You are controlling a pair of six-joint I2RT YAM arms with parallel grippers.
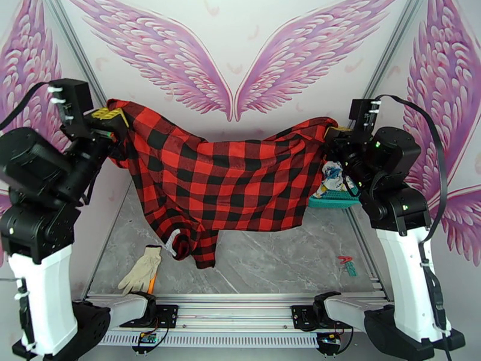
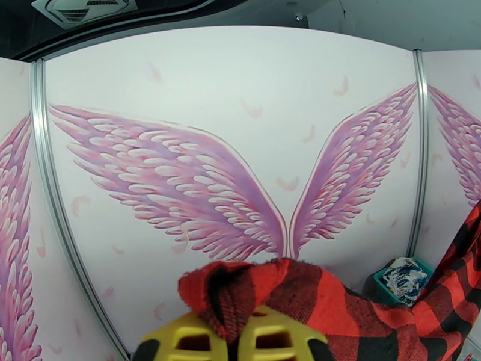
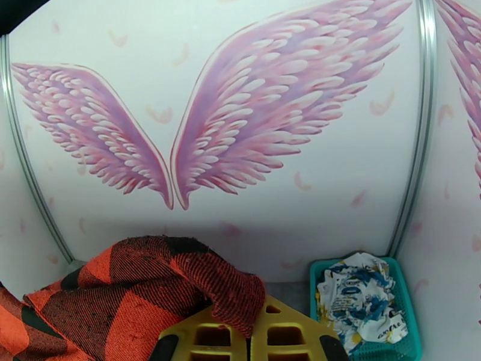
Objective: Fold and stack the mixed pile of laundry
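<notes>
- Red-and-black check shirt (image 1: 222,182): the top view takes in its whole span. It hangs stretched between the two raised arms, clear of the counter (image 1: 270,260) along its upper edge and sagging in the middle. One loose end dangles toward the counter's near left.
- Left end effector (image 1: 111,118): held high on the left, clenched on the shirt's upper left corner. The left wrist view gives the close look, a bunched fold of check cloth nipped between the yellow fingers (image 2: 165,335).
- Right end effector (image 1: 333,135): held high on the right, clenched on the opposite upper corner. In the right wrist view a thick fold drapes over its yellow fingers (image 3: 282,317) and runs into the seam between them.
- Teal mesh basket (image 3: 407,308): stands at the far right of the counter by the back wall, below and just beside the right end effector. In the top view the right arm partly covers it.
- White garment with blue and yellow print (image 3: 361,302): crumpled inside the basket, apart from both end effectors. The right wrist view shows its print most plainly.
- Beige glove (image 1: 141,269): lies flat on the near left of the counter in the top view, just beside the shirt's dangling end; contact cannot be told.
- Small red-and-teal item (image 1: 347,264): on the near right of the counter, too small to identify.
</notes>
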